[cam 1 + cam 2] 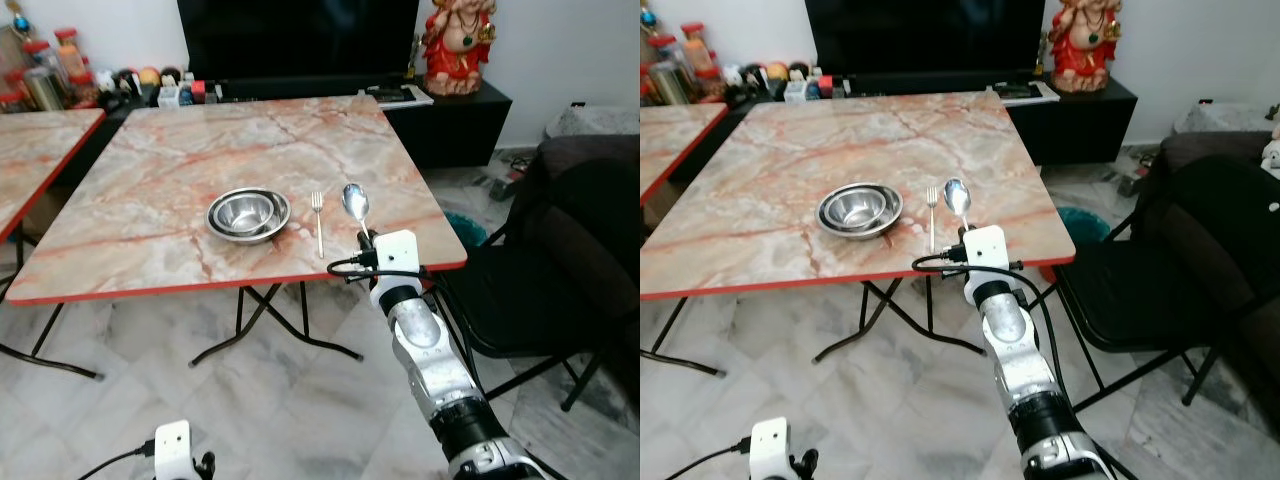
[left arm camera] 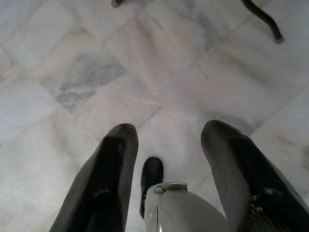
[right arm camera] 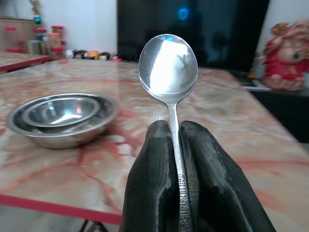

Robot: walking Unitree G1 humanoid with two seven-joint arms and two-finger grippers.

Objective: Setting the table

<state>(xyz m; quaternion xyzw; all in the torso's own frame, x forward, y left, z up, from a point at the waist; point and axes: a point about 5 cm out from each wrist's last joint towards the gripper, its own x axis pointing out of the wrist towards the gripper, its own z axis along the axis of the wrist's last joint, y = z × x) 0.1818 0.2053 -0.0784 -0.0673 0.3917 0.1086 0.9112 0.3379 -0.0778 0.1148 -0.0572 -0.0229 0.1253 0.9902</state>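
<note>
A steel spoon (image 1: 355,202) is held over the front right part of the marble table (image 1: 160,190), its handle pinched in my right gripper (image 3: 176,140), which is shut on it near the table's front edge. The spoon bowl (image 3: 168,63) points away from me. A fork (image 1: 318,222) lies on the table just left of the spoon. Further left stand two nested steel bowls (image 1: 248,213). My left gripper (image 2: 166,140) hangs low over the floor, open, with nothing between its fingers.
A black folding chair (image 1: 520,290) stands right of the table. A second marble table (image 1: 30,150) is at the left. Behind are a black TV cabinet (image 1: 440,120) with a red statue (image 1: 458,45) and jars (image 1: 50,70). The marble floor (image 1: 130,400) lies below.
</note>
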